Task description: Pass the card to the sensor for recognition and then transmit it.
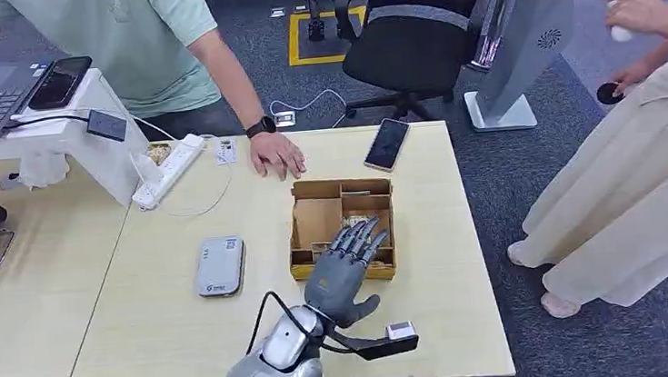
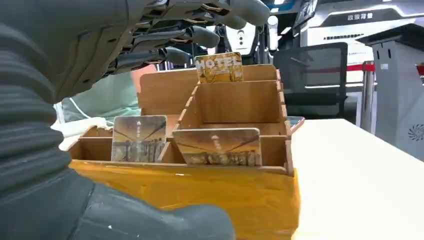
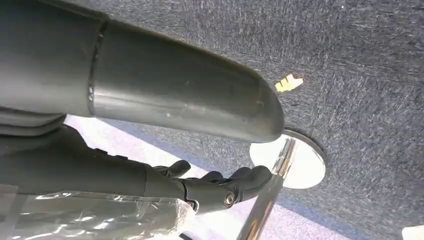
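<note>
Left hand (image 1: 345,274) hovers above the wooden card box (image 1: 313,219), fingers spread, holding nothing. Recommend lowering squarely onto the nearest upright card (image 2: 218,147) beneath its fingertips, pinching the top edge.

The left hand (image 1: 342,274) hangs over the box (image 1: 319,217), fingers above its near compartments — upright cards (image 2: 217,146) and dividers stand just under them. Bare worktop (image 1: 437,261) lies right of the box. To its left the sensor (image 1: 220,266) sits alone; beyond the box, a person's hand (image 1: 277,152) and a phone (image 1: 388,144) rest.
</note>
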